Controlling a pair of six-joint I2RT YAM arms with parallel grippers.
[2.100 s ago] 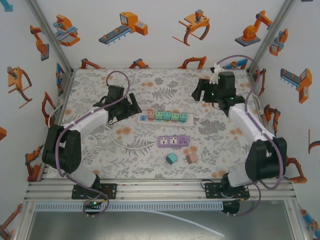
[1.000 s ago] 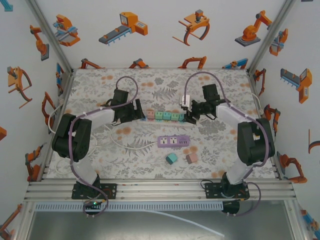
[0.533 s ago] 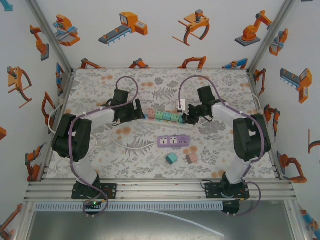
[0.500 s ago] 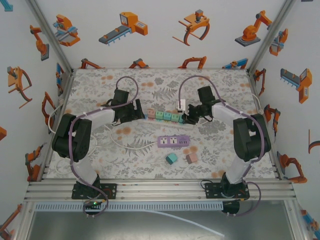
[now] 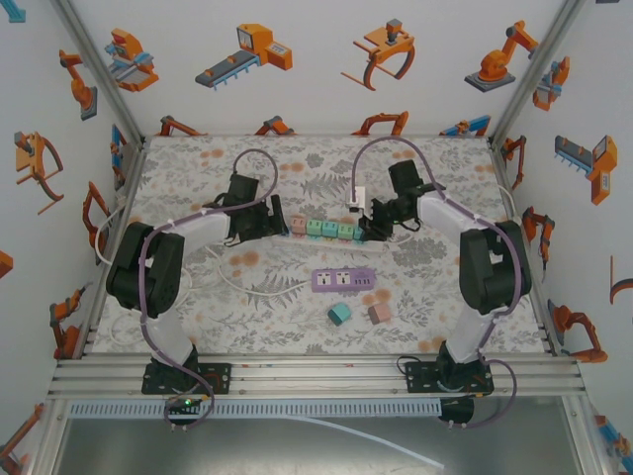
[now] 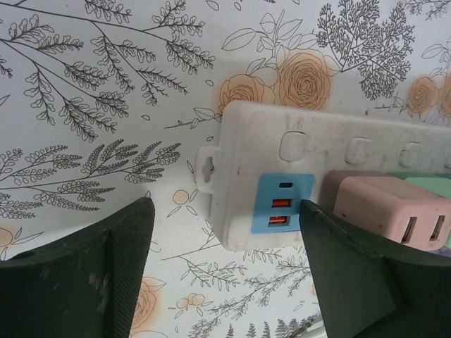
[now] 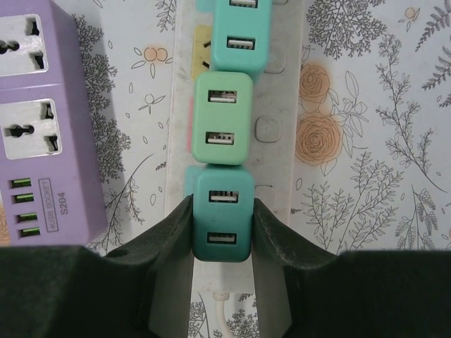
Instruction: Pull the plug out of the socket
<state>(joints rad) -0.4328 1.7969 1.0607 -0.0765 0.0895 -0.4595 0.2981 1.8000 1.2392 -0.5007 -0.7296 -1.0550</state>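
R gripper [image 7: 223,236] pinches teal plug [image 7: 224,204], the end unit seated in white strip [image 7: 278,127], plug betw. its fingers. L gripper [image 6: 225,239] spread at the strip's opposite end, by blue USB panel [image 6: 282,203].

Left arm [image 5: 193,230] and right arm [image 5: 450,218] low and inward, left fingers [image 6: 77,282] wide apart, right fingers [image 7: 158,246] tight against teal plug [image 7: 224,215].

Purple power strip [image 5: 344,280] near loose teal cube [image 5: 339,314], pink cube [image 5: 379,315]
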